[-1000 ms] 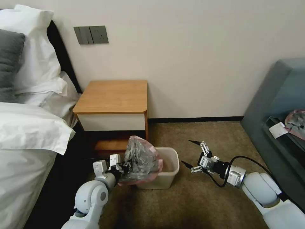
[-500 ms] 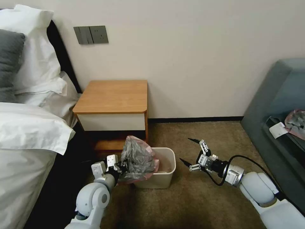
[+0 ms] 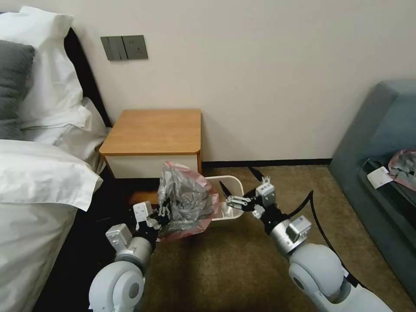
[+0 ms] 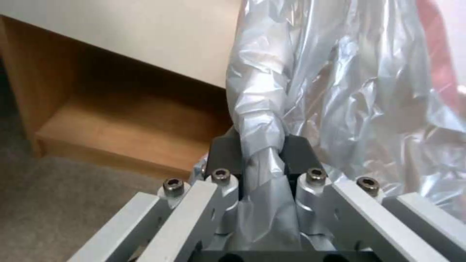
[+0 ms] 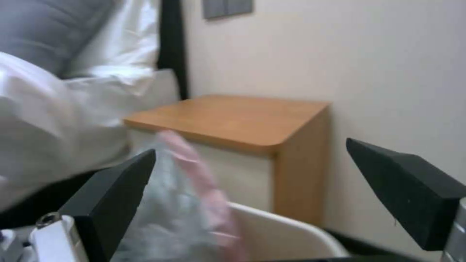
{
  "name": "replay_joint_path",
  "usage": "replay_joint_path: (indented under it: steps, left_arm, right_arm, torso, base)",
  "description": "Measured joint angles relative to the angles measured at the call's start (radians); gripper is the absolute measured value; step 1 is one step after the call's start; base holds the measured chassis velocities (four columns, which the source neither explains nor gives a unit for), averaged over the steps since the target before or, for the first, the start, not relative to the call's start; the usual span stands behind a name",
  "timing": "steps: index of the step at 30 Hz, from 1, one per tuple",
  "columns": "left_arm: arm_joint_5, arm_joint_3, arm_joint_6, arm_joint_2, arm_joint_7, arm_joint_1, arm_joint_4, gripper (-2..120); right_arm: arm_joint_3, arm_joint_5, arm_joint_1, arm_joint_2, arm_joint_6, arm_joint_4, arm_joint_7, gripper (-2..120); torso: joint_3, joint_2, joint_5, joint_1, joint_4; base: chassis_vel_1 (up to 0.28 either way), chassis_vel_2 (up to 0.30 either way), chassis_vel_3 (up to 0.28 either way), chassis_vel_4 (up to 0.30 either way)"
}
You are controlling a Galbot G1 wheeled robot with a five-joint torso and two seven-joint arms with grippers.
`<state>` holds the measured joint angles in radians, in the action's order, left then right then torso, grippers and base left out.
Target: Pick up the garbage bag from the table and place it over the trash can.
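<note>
The garbage bag, wrinkly grey plastic with a pink edge, hangs bunched in front of the trash can and hides its left part. My left gripper is shut on a gathered fold of the garbage bag, with the black pads pinching it in the left wrist view, where the gripper is seen from close by. My right gripper stands open over the beige bin's right rim. In the right wrist view the gripper has its fingers spread wide above the trash can and the blurred bag. The table stands just behind, its top bare.
A bed with white pillows fills the left side. A grey-blue sofa at the right carries a small pink-edged plastic bundle and a white paper. Brown carpet lies open in front of the bin.
My right gripper swung left from the carpet to the bin's rim. The left gripper lifted the bag up and back. The bin now sits farther back, by the table's corner.
</note>
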<state>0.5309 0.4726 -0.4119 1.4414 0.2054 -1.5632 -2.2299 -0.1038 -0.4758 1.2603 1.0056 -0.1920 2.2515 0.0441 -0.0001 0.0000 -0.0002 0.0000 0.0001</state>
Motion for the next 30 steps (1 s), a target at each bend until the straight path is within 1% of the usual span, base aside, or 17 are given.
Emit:
replay_joint_path:
  steps: [1, 3, 4, 6, 7, 9, 10, 11, 12, 13, 20, 28, 30]
  left_arm:
    - [0.000, 0.000, 0.000, 0.000, 0.000, 0.000, 0.000, 11]
    - [-0.018, -0.003, 0.024, 0.001, -0.004, -0.010, 0.005, 11]
    - [-0.018, -0.003, 0.024, 0.001, -0.004, -0.010, 0.005, 11]
    - [-0.026, -0.006, 0.039, 0.001, -0.006, -0.012, 0.006, 11]
    - [-0.026, -0.006, 0.039, 0.001, -0.006, -0.012, 0.006, 11]
    - [-0.027, -0.008, 0.041, 0.000, -0.006, -0.012, 0.004, 11]
    - [-0.026, -0.008, 0.041, 0.000, -0.006, -0.012, 0.001, 11]
    - [-0.026, -0.008, 0.041, 0.000, -0.006, -0.012, 0.001, 11]
    - [-0.026, -0.008, 0.041, -0.001, -0.006, -0.012, -0.006, 11]
    - [-0.026, -0.008, 0.041, -0.001, -0.006, -0.013, -0.011, 11]
    - [-0.024, -0.008, 0.035, -0.001, -0.005, -0.020, -0.029, 11]
    - [-0.024, -0.008, 0.032, 0.003, -0.004, -0.040, -0.041, 11]
    - [-0.024, -0.008, 0.032, 0.003, -0.004, -0.043, -0.044, 11]
  right_arm:
    - [0.000, 0.000, 0.000, 0.000, 0.000, 0.000, 0.000, 100]
    - [0.024, -0.123, -0.028, -0.014, -0.075, 0.023, 0.015, 100]
    - [0.024, -0.123, -0.028, -0.014, -0.075, 0.023, 0.015, 100]
    - [0.049, -0.219, -0.064, -0.018, -0.144, 0.029, 0.047, 100]
    - [0.049, -0.219, -0.064, -0.018, -0.144, 0.029, 0.047, 100]
    - [0.075, -0.297, -0.098, -0.007, -0.213, 0.015, 0.113, 100]
    - [0.082, -0.318, -0.105, 0.000, -0.235, 0.006, 0.137, 100]
    - [0.082, -0.318, -0.105, 0.000, -0.235, 0.006, 0.137, 100]
    - [0.095, -0.351, -0.117, 0.015, -0.269, -0.013, 0.184, 100]
    - [0.105, -0.361, -0.127, 0.025, -0.282, -0.035, 0.212, 100]
    - [0.133, -0.373, -0.178, 0.048, -0.296, -0.092, 0.241, 100]
    - [0.145, -0.484, -0.224, 0.089, -0.318, -0.123, 0.289, 100]
    - [0.148, -0.489, -0.225, 0.094, -0.319, -0.131, 0.288, 100]
  torso:
    - [0.000, 0.000, 0.0000, 0.000, 0.0000]
    - [0.000, 0.000, 0.0001, 0.000, 0.0000]
    - [0.000, 0.000, 0.0001, 0.000, 0.0000]
    - [0.000, 0.000, 0.0002, 0.000, -0.0001]
    - [0.000, 0.000, 0.0002, 0.000, -0.0001]
    - [0.000, 0.000, 0.0001, 0.000, 0.0000]
    - [0.000, 0.000, 0.0001, 0.000, 0.0000]
    - [0.000, 0.000, 0.0001, 0.000, 0.0000]
    - [0.000, 0.000, 0.0002, 0.000, -0.0001]
    - [0.000, 0.000, 0.0002, 0.000, -0.0001]
    - [0.000, 0.000, 0.0001, 0.000, -0.0001]
    - [0.000, 0.000, 0.0001, 0.000, 0.0000]
    - [0.000, 0.000, 0.0002, 0.000, -0.0001]
  base:
    - [0.000, 0.000, 0.000, 0.000]
    - [0.000, 0.000, 0.000, 0.000]
    - [0.000, 0.000, 0.000, 0.000]
    - [0.000, 0.000, 0.000, 0.000]
    - [0.000, 0.000, 0.000, 0.000]
    - [0.000, 0.000, 0.000, 0.000]
    - [0.000, 0.000, 0.000, 0.000]
    - [0.000, 0.000, 0.000, 0.000]
    - [0.000, 0.000, 0.000, 0.000]
    - [0.000, 0.000, 0.000, 0.000]
    - [0.000, 0.000, 0.000, 0.000]
    - [0.000, 0.000, 0.000, 0.000]
    - [0.000, 0.000, 0.000, 0.000]
